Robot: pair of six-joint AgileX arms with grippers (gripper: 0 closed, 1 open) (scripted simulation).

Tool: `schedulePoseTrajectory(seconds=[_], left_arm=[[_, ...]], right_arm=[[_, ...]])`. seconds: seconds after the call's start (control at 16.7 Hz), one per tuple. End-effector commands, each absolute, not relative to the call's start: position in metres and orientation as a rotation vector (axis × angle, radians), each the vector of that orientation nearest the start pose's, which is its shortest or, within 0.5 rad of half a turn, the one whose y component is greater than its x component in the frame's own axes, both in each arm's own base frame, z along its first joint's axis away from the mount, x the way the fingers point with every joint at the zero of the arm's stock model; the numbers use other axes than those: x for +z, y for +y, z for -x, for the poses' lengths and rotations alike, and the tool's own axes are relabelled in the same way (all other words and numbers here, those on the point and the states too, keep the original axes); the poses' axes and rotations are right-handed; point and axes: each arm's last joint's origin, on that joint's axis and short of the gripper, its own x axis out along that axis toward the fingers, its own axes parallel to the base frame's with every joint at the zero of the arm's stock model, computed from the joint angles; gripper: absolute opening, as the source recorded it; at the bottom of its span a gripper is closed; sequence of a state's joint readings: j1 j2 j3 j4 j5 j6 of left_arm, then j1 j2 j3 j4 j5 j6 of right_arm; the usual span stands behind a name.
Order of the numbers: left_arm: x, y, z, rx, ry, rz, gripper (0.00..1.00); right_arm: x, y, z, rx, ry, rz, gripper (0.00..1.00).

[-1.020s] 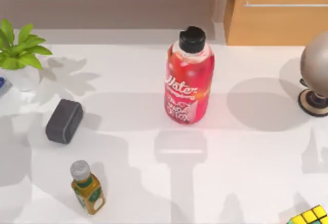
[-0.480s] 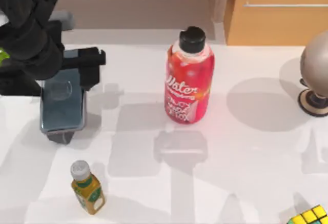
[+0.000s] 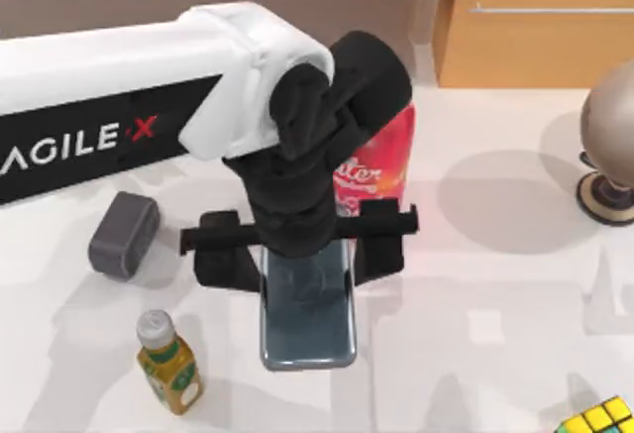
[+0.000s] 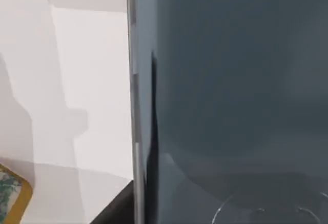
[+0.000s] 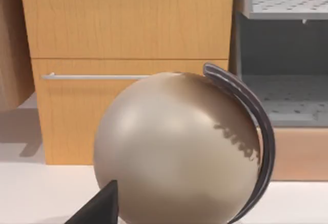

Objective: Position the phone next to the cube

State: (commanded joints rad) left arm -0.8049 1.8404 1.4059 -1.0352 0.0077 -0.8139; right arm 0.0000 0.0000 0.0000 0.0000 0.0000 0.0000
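Seen from above: left arm (image 3: pixel 119 86), white with black AGILE X lettering, stretched in from the left edge across the table (image 3: pixel 495 284) to its middle. Left gripper (image 3: pixel 305 255) poised just in front of the red water bottle (image 3: pixel 381 170), fingers (image 3: pixel 226 260) set a phone's width apart and closed on the long edges of the phone (image 3: pixel 307 319). Phone held flat, glassy face up, its free end reaching toward the near edge of the table and casting a shadow on the white surface below. Cube (image 3: pixel 599 418) far off at the near right corner, partly cut by the frame edge, well apart from the phone. Small yellow-labelled bottle with a grey cap (image 3: pixel 168 364) upright near the phone's left side; thick dark-grey rounded block (image 3: pixel 124 235) lying farther left, beyond it. Beige globe on a dark stand (image 3: pixel 609 146) at the right edge. Offered by the left wrist view alone: the phone's dark blue-grey face (image 4: pixel 230 96) at close range, its thin silvery edge running upright through the frame, white tabletop beside it and a sliver of the yellow label (image 4: pixel 10 196) at a corner. Offered by the right wrist view alone: the globe (image 5: pixel 174 147) close up with its dark arc, a wooden drawer front with a metal handle (image 5: pixel 97 76) behind, grey shelving beside that, and a dark tip of the right gripper (image 5: pixel 102 206) at the frame's edge, opening impossible to judge.
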Motion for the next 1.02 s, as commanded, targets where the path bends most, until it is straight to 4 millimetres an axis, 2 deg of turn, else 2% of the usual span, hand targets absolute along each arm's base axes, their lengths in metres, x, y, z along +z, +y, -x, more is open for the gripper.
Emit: schedulePoseTrajectory(seconds=[0.24, 0.48, 0.72, 1.02], left_arm=[[0.194, -0.308, -0.201, -0.033, 1.544, 0.031, 0.0], [0.183, -0.343, -0.162, -0.021, 1.558, 0.001, 0.0], [0.177, -0.359, -0.141, -0.016, 1.561, -0.015, 0.0], [0.177, -0.36, -0.14, -0.016, 1.562, -0.016, 0.0]], right_arm=[[0.16, -0.001, -0.106, 0.0, 0.0, 0.0, 1.0], [0.16, -0.001, -0.106, 0.0, 0.0, 0.0, 1.0], [0.16, -0.001, -0.106, 0.0, 0.0, 0.0, 1.0], [0.16, -0.001, -0.106, 0.0, 0.0, 0.0, 1.0]])
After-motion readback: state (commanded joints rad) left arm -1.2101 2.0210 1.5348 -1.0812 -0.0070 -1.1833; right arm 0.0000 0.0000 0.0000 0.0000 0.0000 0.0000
